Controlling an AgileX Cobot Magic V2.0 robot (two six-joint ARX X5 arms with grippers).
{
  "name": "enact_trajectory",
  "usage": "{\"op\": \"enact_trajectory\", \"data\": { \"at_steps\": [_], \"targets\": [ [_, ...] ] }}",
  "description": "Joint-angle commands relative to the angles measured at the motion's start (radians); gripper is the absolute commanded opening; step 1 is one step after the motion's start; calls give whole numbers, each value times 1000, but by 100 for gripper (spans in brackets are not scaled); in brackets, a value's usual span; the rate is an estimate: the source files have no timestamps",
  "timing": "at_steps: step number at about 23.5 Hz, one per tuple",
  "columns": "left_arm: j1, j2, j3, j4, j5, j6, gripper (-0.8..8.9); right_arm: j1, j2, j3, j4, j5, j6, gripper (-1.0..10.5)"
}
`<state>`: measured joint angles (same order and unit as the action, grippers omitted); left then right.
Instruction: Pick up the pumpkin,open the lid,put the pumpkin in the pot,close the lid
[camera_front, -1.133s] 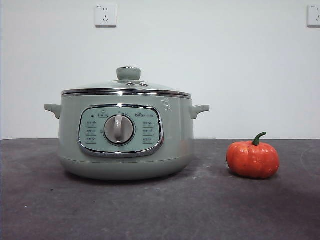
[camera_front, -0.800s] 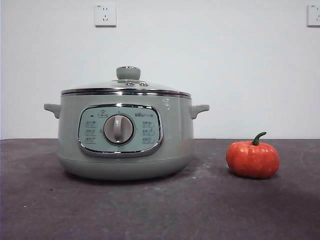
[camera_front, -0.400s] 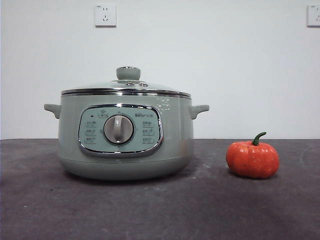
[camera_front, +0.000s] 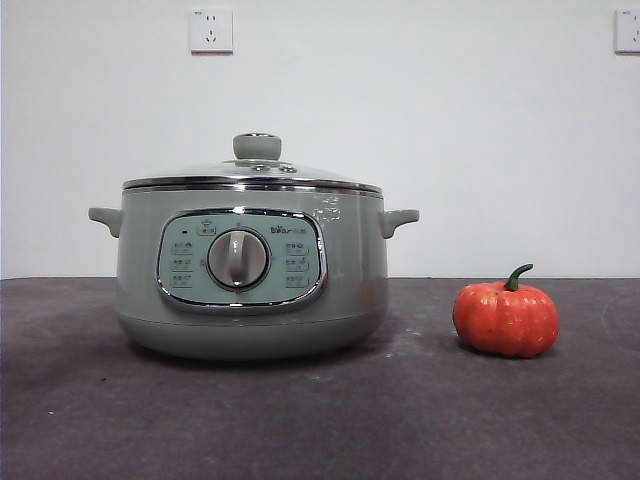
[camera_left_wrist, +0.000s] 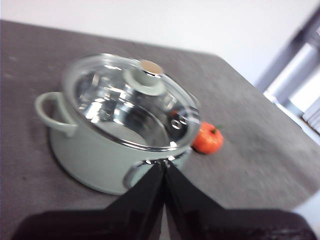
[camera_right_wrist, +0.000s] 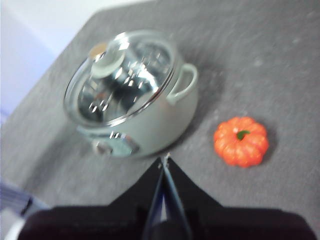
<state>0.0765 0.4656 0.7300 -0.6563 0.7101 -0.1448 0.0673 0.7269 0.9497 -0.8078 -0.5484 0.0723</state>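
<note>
Nothing moved; lid (camera_front: 252, 172) apparently still on pot (camera_front: 250, 270).

Both wrist views are motion-blurred. In the left wrist view the pot (camera_left_wrist: 100, 165) hides part of the pumpkin (camera_left_wrist: 207, 141). The control panel (camera_front: 241, 261) markings are too small to read. Wall socket (camera_front: 628, 30) is cut off by the picture's edge.

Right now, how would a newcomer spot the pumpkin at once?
Find the big sage-green pot on the dark table. Beside its side handle, apart from it, sits the pumpkin: the only small orange, ribbed thing, with a curved green stem.
</note>
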Motion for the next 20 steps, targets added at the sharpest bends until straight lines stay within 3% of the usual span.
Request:
{"op": "enact_trajectory", "data": {
  "at_steps": [1,7,10,12,13,14,16,17,20],
  "targets": [
    [2,74,95,-80,26,143,-8,10,43,76,-93,-8,-114,-11],
    [0,192,254,-276,31,272,-8,36,79,143,-224,-3,-167,-11],
    [-12,207,273,-319,23,285,-8,42,77,143,-232,-1,-168,-11],
    [-12,207,273,-317,24,285,0,42,77,143,-220,-1,-167,20],
    [-12,207,273,-314,24,283,30,42,77,143,-211,-1,-167,108],
    [-12,207,273,-311,23,277,159,42,77,143,-208,-1,-167,242],
    [-12,207,273,-309,20,276,656,42,78,143,-206,-1,-159,615],
    [-12,207,273,-309,14,277,770,42,81,143,-204,-1,-150,705],
    [-12,207,273,-310,-3,276,768,42,86,143,-204,-1,-148,701]
  ]
}}
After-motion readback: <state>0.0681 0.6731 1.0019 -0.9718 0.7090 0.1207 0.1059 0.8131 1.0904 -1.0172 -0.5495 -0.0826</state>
